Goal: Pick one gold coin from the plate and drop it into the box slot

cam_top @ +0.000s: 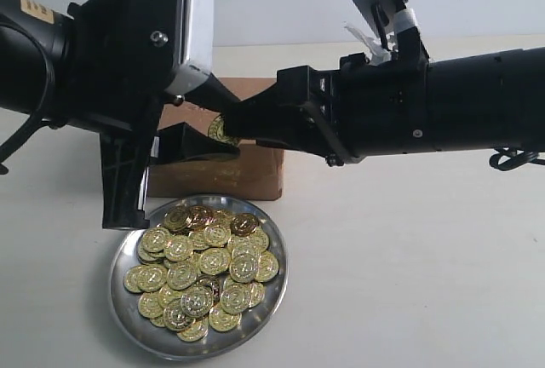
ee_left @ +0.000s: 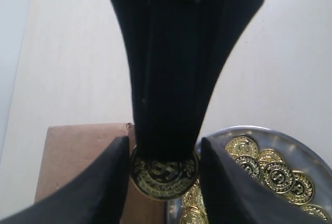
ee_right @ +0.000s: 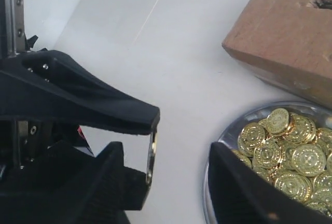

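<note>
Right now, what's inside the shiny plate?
A heap of gold coins fills the plate, overlapping each other. Only a bare silver strip shows near the rim. The coins cover the rest of the bottom, so anything beneath the pile cannot be seen.

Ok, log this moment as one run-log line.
left gripper: shut on coin by its rim | right gripper: open, fingers either side of coin | coin: not yet at slot in box | plate: heaped with coins
</note>
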